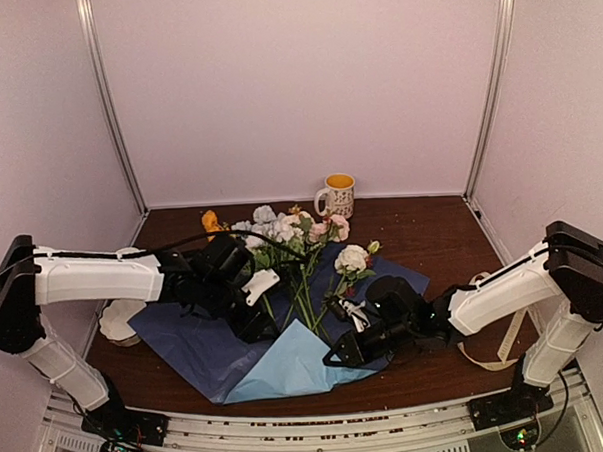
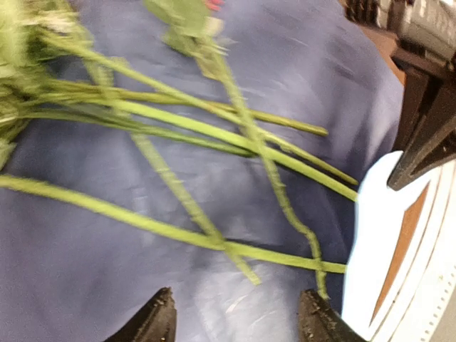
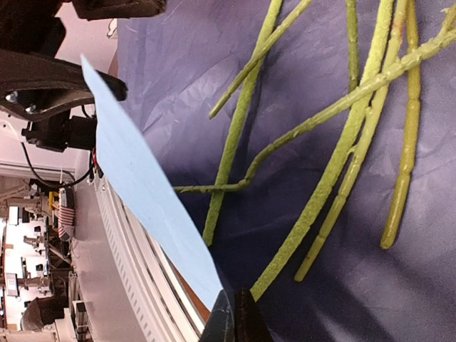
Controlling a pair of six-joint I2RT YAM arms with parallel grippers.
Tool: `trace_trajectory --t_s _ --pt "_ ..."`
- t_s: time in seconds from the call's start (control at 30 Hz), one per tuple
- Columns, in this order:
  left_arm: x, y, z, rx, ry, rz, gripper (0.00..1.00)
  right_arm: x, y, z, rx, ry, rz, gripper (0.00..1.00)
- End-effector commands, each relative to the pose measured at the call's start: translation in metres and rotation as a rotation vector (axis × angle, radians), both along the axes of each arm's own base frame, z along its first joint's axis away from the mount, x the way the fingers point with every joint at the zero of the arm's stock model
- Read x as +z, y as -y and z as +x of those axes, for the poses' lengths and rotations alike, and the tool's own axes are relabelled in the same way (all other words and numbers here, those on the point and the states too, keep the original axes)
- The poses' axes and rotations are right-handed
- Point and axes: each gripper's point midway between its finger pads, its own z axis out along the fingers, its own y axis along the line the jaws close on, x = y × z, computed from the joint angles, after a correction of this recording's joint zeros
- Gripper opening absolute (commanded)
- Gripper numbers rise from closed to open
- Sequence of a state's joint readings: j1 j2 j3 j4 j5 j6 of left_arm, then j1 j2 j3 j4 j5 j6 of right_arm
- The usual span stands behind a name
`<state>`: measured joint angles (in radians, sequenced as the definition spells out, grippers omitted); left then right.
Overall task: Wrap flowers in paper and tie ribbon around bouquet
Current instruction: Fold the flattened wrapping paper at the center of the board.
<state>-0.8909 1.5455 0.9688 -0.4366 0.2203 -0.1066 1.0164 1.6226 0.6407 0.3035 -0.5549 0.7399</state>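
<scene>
Directly ahead of the left gripper (image 2: 239, 320), the flowers (image 2: 214, 135) are lying on the paper (image 2: 92, 271), their stems fanning out beyond the fingertips. The two dark fingers (image 2: 160, 320) are standing well apart, with nothing between them and only paper beneath the gap. The stems are showing as long, thin, pale green rods with a slightly rough surface, crossing one another at shallow angles. The paper is presenting as a thin, matte, dark blue sheet, softly creased.

At the right gripper (image 3: 234, 322), the jaws are pressing fully together and pinching the edge of a raised flap of the paper. The flap's underside is showing a lighter, smoother blue. One stem end is lying just beside these fingertips, resting on the sheet.

Seen from above, the flower heads are pointing away from both grippers toward a mug (image 1: 337, 195) with a yellow interior. The heads are white, pink and orange, rounded and ruffled. The ribbon (image 1: 508, 334), a flat cream band, is lying looped on the brown table (image 1: 432, 235) outboard of the right arm, well apart from its gripper.
</scene>
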Motion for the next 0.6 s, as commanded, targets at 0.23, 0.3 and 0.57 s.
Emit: trace_trajectory --t_s 0.23,0.3,0.57 --pt "0.053 -0.018 -0.012 0.066 0.015 -0.235 0.66 -0.012 0.004 0.037 -0.184 -0.041 -0.038 0.0" --pt "0.053 -0.011 -0.027 0.039 -0.051 -0.318 0.69 -0.012 0.002 0.039 -0.19 -0.046 -0.031 0.0" --pt "-0.007 -0.016 -0.017 0.04 -0.075 -0.128 0.78 -0.001 -0.007 0.046 -0.164 -0.013 -0.033 0.0"
